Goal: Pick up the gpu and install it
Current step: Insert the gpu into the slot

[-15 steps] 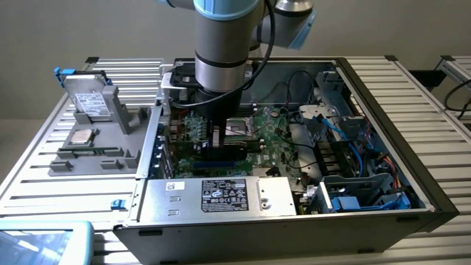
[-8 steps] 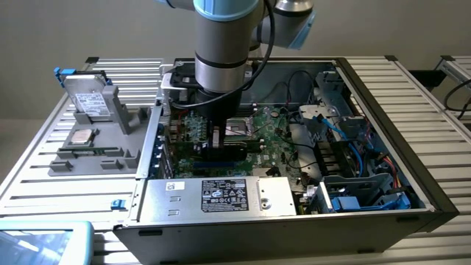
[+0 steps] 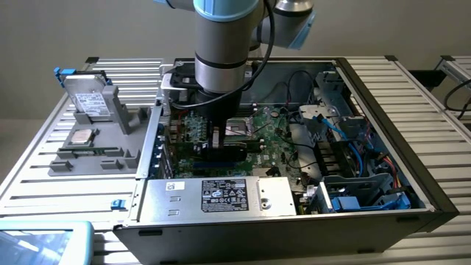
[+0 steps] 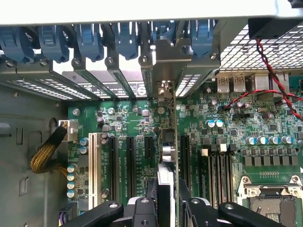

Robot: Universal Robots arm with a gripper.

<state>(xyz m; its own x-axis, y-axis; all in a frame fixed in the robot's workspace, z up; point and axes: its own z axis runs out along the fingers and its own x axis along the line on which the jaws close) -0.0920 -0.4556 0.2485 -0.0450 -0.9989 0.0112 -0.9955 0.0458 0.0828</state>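
My gripper (image 3: 215, 144) is down inside the open computer case (image 3: 383, 99), shut on the gpu (image 3: 239, 148), a dark flat card held on edge low over the motherboard (image 3: 276, 130). In the wrist view the gpu (image 4: 167, 149) runs edge-on away from my gripper (image 4: 166, 205), between the black expansion slots (image 4: 113, 161). Its silver bracket end (image 4: 163, 89) reaches the case's rear wall, beneath the blue retaining clips (image 4: 85, 40). My black fingers (image 4: 144, 210) press on both of its faces. Whether its lower edge sits in a slot, I cannot tell.
A power supply box (image 3: 220, 196) fills the case's near side, and drive cages with blue cables (image 3: 360, 165) take up the exterior view's right. A grey fixture (image 3: 96, 143) outside the case holds a hard drive (image 3: 88, 99) and a processor (image 3: 79, 136). A yellow cable bundle (image 4: 45, 153) lies near the slots.
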